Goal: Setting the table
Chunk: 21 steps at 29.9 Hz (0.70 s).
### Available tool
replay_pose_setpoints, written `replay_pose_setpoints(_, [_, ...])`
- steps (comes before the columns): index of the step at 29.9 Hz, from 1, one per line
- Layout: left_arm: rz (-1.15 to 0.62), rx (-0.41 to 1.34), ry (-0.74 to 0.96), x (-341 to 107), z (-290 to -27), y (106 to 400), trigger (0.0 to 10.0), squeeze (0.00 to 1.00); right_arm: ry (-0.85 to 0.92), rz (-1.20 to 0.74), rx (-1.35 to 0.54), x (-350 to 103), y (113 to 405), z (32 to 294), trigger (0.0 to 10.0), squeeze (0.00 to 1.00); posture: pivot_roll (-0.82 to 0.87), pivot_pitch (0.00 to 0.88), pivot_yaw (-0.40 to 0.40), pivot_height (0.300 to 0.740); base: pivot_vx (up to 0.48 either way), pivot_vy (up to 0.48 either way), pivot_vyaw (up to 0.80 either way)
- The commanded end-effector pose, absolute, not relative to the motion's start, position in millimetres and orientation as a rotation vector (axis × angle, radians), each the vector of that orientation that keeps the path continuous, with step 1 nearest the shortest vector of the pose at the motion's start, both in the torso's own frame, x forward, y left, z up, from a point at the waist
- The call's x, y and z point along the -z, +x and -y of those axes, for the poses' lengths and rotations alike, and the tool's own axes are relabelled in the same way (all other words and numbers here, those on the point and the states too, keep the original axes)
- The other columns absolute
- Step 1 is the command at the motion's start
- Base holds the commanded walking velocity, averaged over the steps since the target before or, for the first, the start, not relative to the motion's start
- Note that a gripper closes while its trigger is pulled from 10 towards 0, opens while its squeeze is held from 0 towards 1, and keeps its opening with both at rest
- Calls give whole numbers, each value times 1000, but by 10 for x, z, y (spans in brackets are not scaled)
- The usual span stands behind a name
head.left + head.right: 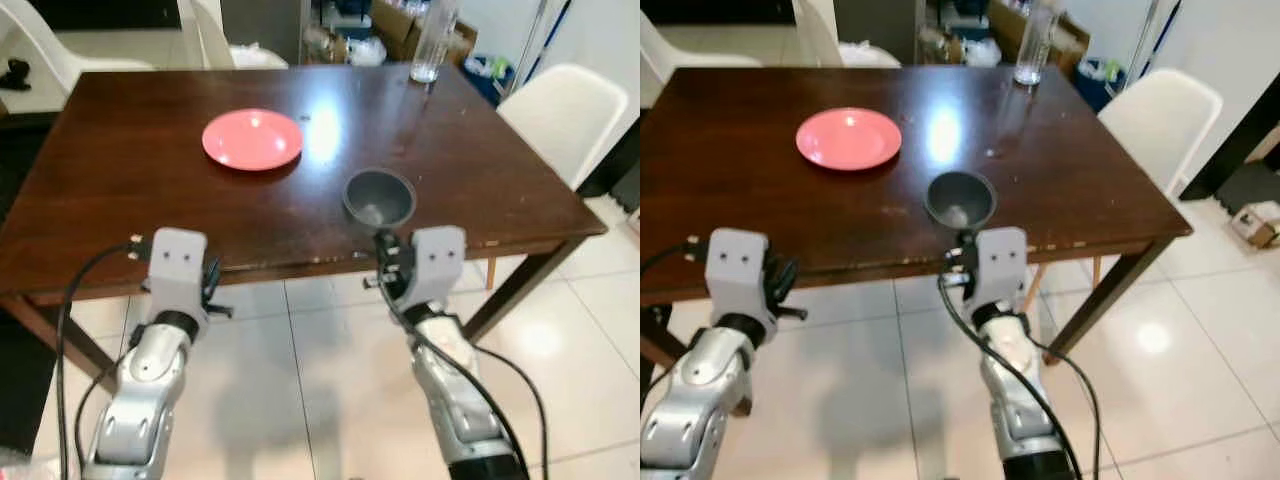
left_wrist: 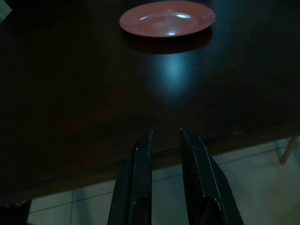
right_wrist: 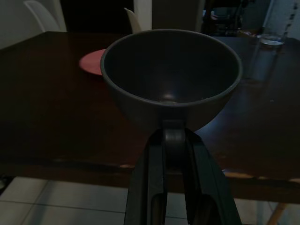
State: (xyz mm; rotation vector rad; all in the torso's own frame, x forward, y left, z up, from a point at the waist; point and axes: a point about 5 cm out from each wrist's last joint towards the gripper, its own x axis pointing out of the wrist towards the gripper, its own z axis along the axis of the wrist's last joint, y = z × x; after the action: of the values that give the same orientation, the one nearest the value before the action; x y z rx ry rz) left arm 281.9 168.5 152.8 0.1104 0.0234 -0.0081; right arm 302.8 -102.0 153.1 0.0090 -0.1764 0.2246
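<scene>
1. Right wrist view: the right gripper (image 3: 174, 140) has its 2 fingers closed tight on the short handle on the near side of the bowl (image 3: 171, 77), pinching it between them.
2. The bowl is dark grey, upright and open side up, just past the fingertips and straight ahead of the wrist.
3. From the head, the bowl (image 1: 379, 197) sits over the near edge of the table (image 1: 150, 200), right of the middle; whether it rests on the wood or is held just above it, I cannot tell.
4. The right arm (image 1: 455, 390) reaches up and forward from below the table edge, its wrist just short of that edge.
5. The pink plate (image 1: 252, 138) lies flat further in on the table, to the left of the bowl and apart from it.
6. The left gripper (image 2: 165, 140) is level with the near table edge, pointing at the plate (image 2: 167, 18); its 2 fingers are parted by a narrow gap with nothing in it.
7. The left arm (image 1: 150, 370) is raised like the right one, wrist just before the table edge, well apart from the plate.
8. A glass (image 1: 434, 42) stands at the far right edge of the table.
9. 1 white chair (image 1: 566, 115) stands at the right side of the table.
</scene>
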Motion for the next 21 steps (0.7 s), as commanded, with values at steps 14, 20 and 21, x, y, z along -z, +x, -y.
replay_pose_setpoints(14, [-51,34,103,-1477,-1629,2818,10000,0,21,163,-195,-1525,3051,1087,10000,0,16,64,31,740,0,0,-800])
replay_pose_setpoints(20, [-68,20,100,-1430,-1657,2818,10000,0,21,160,-195,-1524,3052,1091,10000,0,15,66,30,740,0,0,-800])
replay_pose_setpoints(21, [-72,17,101,-1421,-1662,2816,10000,0,22,159,-195,-1524,3052,1091,10000,0,15,66,30,740,0,0,-800])
